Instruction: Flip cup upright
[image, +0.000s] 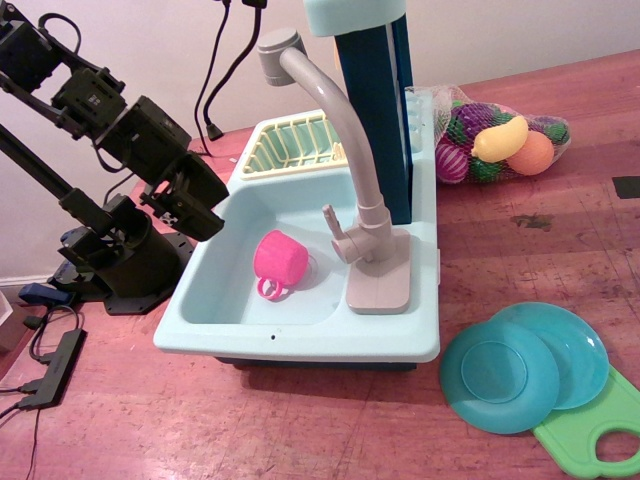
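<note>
Hot-pink glossy plastic cup (279, 258) lay tipped in the pale-blue toy sink (205, 300) basin, rounded body up, round loop handle at its 6 o'clock touching the basin floor. Grey curved plastic faucet (345, 130) stood at the cup's 3 o'clock on a flat base. Black boxy gripper (200, 215) hung at the cup's 9 o'clock over the sink's edge, apart from the cup; finger spacing couldn't be told. Slatted yellow-green dish rack (290, 145) at 12. Two smooth round teal plates (520, 370) overlapped at 4 o'clock on the worn reddish wooden table (300, 430), edging onto a green cutting board (590, 430). Mesh bag of toy fruit (500, 140) at 2.
</note>
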